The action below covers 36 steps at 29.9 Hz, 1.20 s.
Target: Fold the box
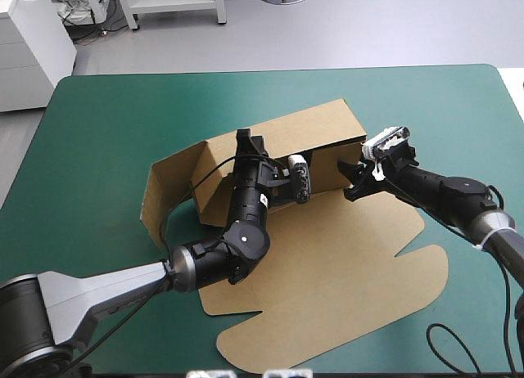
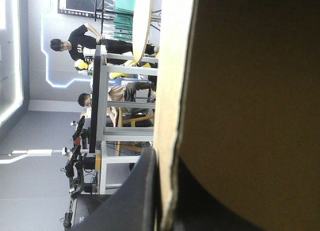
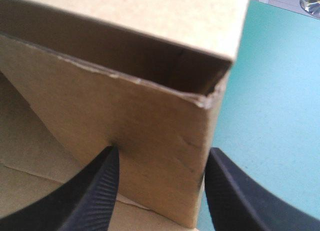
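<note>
Left gripper (image 1: 244, 139) clamps a box (image 1: 344, 247) wall; right gripper (image 3: 160, 158) spread around a corner. Walls half-raised; tucking remains.

The box (image 1: 327, 247) is a cut sheet of brown board, partly raised, lying about the middle of the teal-green worktop (image 1: 98, 124). Its far part stands up as walls: a long wall across the back, a short one meeting it at the right-hand corner, where two layers stand with a dark gap between them, and a tall panel angled upright on the left. The near part lies flat, a broad panel with rounded tabs, reaching close to the worktop's near edge.
</note>
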Each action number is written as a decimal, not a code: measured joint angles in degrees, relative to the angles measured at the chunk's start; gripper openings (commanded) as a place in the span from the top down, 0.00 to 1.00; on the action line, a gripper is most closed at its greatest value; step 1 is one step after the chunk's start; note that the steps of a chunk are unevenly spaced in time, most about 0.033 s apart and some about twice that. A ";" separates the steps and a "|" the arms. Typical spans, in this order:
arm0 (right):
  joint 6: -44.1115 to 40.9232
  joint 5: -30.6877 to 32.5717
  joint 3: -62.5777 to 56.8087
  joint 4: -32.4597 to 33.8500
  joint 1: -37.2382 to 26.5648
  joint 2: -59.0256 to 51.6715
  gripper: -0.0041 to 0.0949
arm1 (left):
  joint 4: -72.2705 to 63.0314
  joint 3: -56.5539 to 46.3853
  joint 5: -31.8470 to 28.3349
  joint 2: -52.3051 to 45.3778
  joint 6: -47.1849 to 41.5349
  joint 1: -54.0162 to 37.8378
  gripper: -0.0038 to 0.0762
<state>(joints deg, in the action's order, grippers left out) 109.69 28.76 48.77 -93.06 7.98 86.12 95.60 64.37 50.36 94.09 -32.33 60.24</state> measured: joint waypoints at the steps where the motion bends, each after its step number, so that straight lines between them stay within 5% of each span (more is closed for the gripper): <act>1: 0.04 0.00 0.00 -0.06 0.00 0.13 0.49 | 0.00 0.00 0.00 0.00 0.00 0.00 0.96; 5: 0.18 -0.14 0.07 -0.29 0.04 0.33 0.51 | 0.00 0.00 -0.10 0.00 0.00 0.00 0.96; 10: 0.99 -1.64 0.47 -1.13 0.11 0.56 0.95 | 0.00 0.00 -0.12 0.00 0.07 0.00 0.96; 11: 1.44 -2.20 0.55 -1.59 0.11 0.62 0.97 | 0.00 0.00 -0.12 0.00 0.36 0.00 0.96; 24: 3.19 -3.26 0.60 -3.88 0.11 0.62 0.96 | 0.00 0.00 -0.01 0.00 0.90 0.00 0.96; 27: 3.93 -3.26 0.60 -4.27 0.11 0.62 0.86 | 0.00 0.00 -0.01 0.00 0.90 0.00 0.96; 32: 4.53 -2.87 0.60 -4.46 0.11 0.62 0.57 | 0.00 0.00 -0.07 0.00 0.90 0.00 0.96; 36: 5.83 -2.38 0.60 -4.66 0.11 0.62 0.49 | 0.25 0.00 -1.05 0.00 0.90 0.00 0.96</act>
<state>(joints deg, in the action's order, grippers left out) 115.52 26.38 49.37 -97.72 8.09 86.74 95.85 64.37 49.30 94.09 -31.44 60.24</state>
